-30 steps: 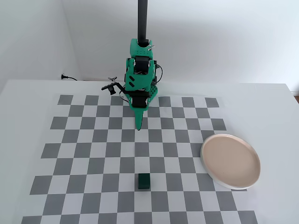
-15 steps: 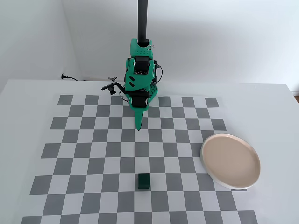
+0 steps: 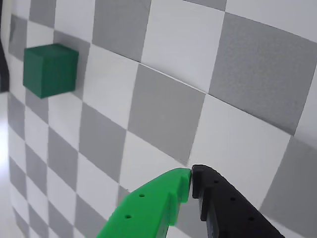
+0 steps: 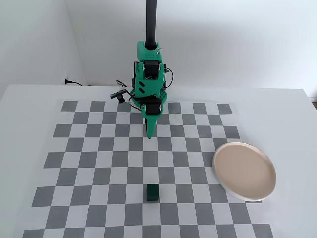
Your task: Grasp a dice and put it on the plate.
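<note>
I am working on a white table [image 4: 292,114] that is filling the lower part of the fixed view. A checkered mat [image 4: 99,148] of grey and white squares is lying flat across the table's middle, and the same squares are filling the wrist view [image 3: 163,114]. Behind the table, two plain white walls [image 4: 237,39] are meeting in a corner at upper left. A black cable with a plug [image 4: 69,82] is lying at the table's far edge against the left wall. Soft, even light is falling across the surface and casting only faint shadows.
</note>
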You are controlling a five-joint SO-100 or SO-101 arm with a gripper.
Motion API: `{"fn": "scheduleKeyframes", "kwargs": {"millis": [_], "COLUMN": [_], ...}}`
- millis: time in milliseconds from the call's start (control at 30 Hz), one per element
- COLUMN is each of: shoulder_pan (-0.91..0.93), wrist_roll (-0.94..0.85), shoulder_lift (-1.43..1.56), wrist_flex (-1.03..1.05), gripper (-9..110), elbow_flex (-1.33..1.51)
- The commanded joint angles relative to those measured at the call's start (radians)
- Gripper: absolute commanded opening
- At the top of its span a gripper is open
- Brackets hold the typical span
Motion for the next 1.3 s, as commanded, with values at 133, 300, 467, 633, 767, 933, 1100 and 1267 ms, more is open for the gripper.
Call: {"fn": "scheduleKeyframes", "kwargs": {"millis": [133,300,467,633,767,933,1100,1267], "shoulder_pan": [-0.014,-0.012,0.008,0.015,0.017,0.017,0.017,0.018], "wrist_roll": [-0.382,-0.658,-0.842,-1.072,-1.19,-1.275,-1.316,-1.341], "shoulder_lift": [0.006,0.006,0.006,0.006,0.006,0.006,0.006,0.006], "wrist_flex": [-0.094,-0.063,-0.107,-0.132,-0.144,-0.146,-0.173,-0.206], "gripper": [-4,-4,-3,-4,-4,-4,-4,1], "elbow_flex": [0.0,0.0,0.0,0.0,0.0,0.0,0.0,-0.003]}}
